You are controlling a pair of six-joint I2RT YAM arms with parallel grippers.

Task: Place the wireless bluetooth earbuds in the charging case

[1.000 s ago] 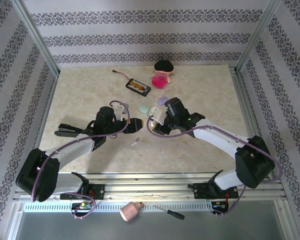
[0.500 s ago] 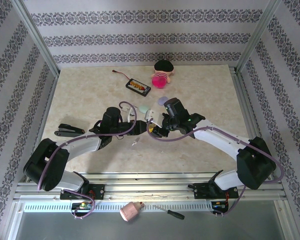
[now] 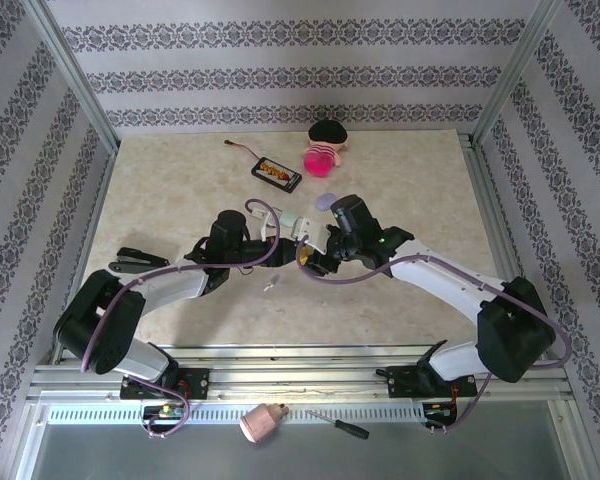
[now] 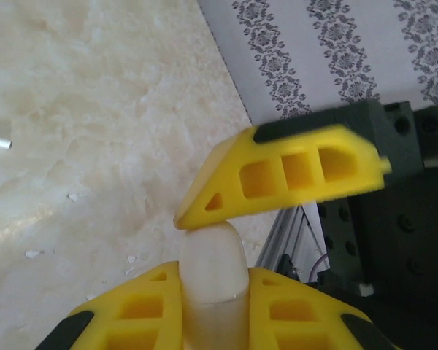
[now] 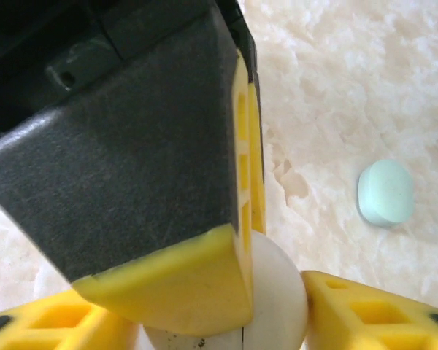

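One white case (image 4: 212, 277) between left jaws

White case (image 4: 213, 281) is looking like smooth satin plastic. Left gripper (image 4: 204, 244) fingers (image 4: 292, 175) are showing matt yellow plastic. Mint case (image 5: 385, 192) is reading as matt plastic. Tabletop (image 4: 95, 109) is shining like glossy marbled laminate. Frame rails (image 3: 300, 375) are gleaming like bare metal.

The pale marbled surface (image 3: 410, 180) carries a black stapler (image 3: 130, 260), a dark flat device (image 3: 276, 173), a pink plush toy (image 3: 323, 152) and a mint case (image 5: 385, 192).
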